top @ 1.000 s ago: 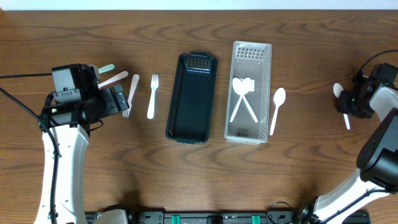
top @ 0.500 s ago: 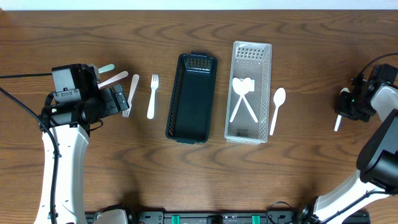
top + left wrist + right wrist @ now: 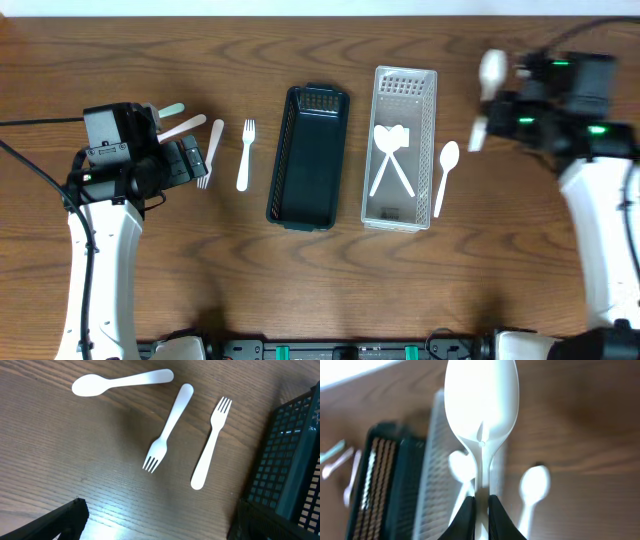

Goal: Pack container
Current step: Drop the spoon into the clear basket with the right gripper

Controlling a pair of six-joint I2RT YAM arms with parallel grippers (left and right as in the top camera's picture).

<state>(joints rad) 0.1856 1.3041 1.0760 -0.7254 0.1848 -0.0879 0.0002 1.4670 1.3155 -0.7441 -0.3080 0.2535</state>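
Observation:
A dark basket (image 3: 308, 157) and a clear tray (image 3: 400, 145) stand side by side mid-table; the tray holds two white spoons (image 3: 390, 155). My right gripper (image 3: 505, 105) is shut on a white spoon (image 3: 488, 80), held in the air just right of the tray; in the right wrist view the spoon (image 3: 481, 405) stands up between the shut fingers (image 3: 481, 510). Another white spoon (image 3: 446, 175) lies right of the tray. Two white forks (image 3: 245, 152) (image 3: 211, 152) lie left of the basket. My left gripper (image 3: 185, 160) is open above the table by the forks (image 3: 167, 427) (image 3: 211, 442).
A pinkish spoon (image 3: 180, 128) and a pale green utensil (image 3: 170, 110) lie at the far left near my left arm. In the left wrist view a white spoon (image 3: 122, 381) lies beyond the forks, and the dark basket's wall (image 3: 290, 460) is at the right.
My right arm has swung quickly left from the table's right edge toward the clear tray, carrying the white spoon. The left arm has not moved.

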